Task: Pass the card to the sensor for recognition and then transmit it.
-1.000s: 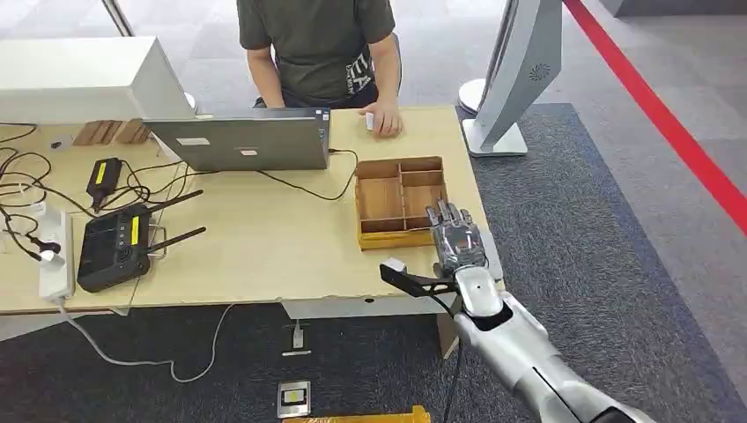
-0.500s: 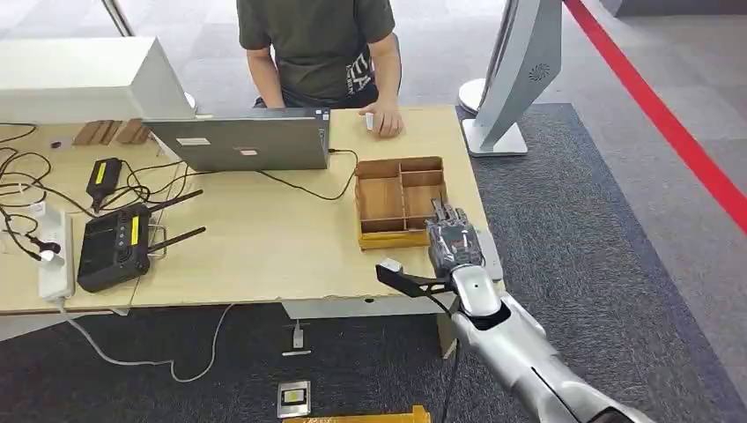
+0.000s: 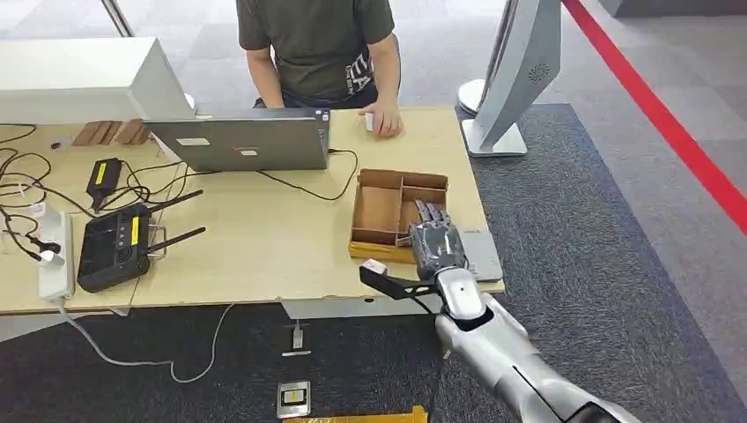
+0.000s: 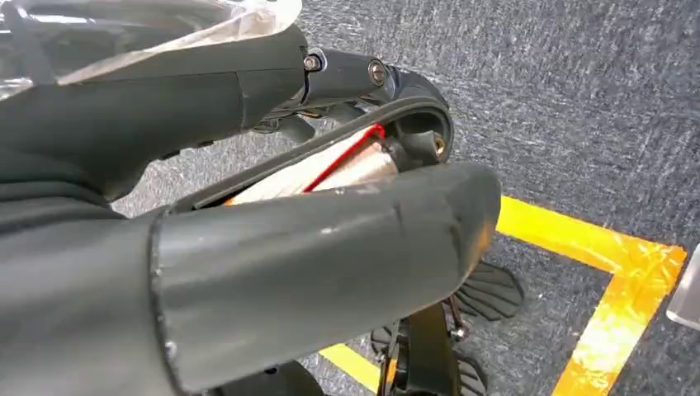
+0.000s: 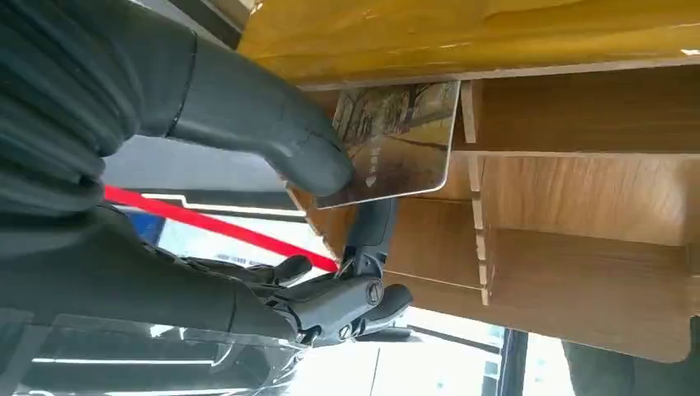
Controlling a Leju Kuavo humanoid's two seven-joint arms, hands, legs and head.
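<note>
Right hand pinches the card at the wooden tray on the desk's near right corner.

From the head view the right hand (image 3: 435, 245) covers the card, hiding it; the right wrist view shows the card (image 5: 394, 140), its printed picture of trees plainly visible, pinched between the thick thumb and a darker finger, one edge against a tray wall. The wooden tray (image 3: 379, 211), split by dividers, has bare wood in the compartments that show. A grey flat device (image 3: 482, 255) lies just beside the tray, partly hidden by the hand. The silver right arm reaches forward over the desk (image 3: 264, 238) edge. The left hand (image 4: 248, 239) hangs over carpet, fingers curled in, holding nothing.
</note>
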